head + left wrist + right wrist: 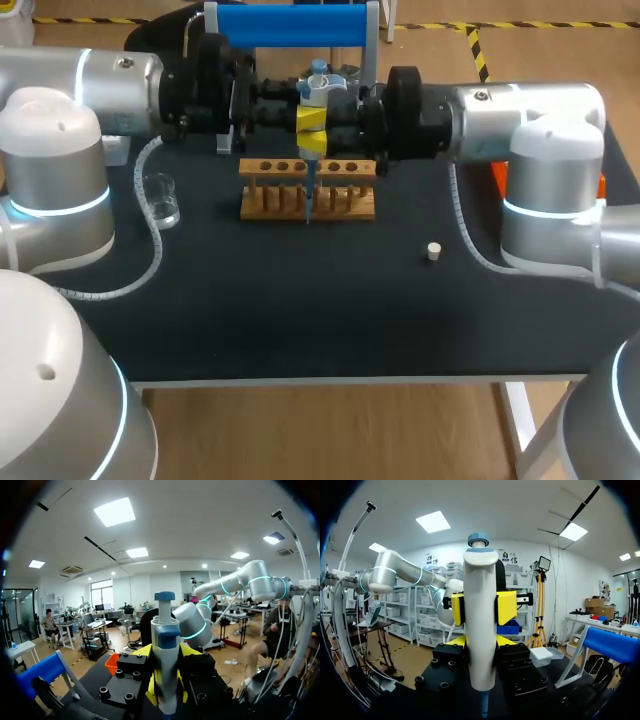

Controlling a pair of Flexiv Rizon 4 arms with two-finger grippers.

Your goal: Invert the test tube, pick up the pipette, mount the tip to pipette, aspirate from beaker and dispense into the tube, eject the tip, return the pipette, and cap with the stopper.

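A white pipette [314, 92] with a blue top hangs upright in front of the wooden tube rack [262, 204]. Both arms meet at it from opposite sides. My left gripper [311, 117] is shut on its body, and my right gripper [311, 143] is shut on it just below. The pipette's blue tip [308, 200] hangs in front of the rack's middle; no test tube can be made out there. In the left wrist view the pipette [165, 645] stands between my left gripper's [166, 690] fingers. In the right wrist view the pipette [480, 610] sits between my right gripper's [480, 645] fingers.
A glass beaker [160, 198] stands on the black mat left of the rack. A small white stopper [433, 251] lies to the right front. The blue pipette stand [290, 25] is behind the grippers, and an orange object [500, 176] sits at the right edge.
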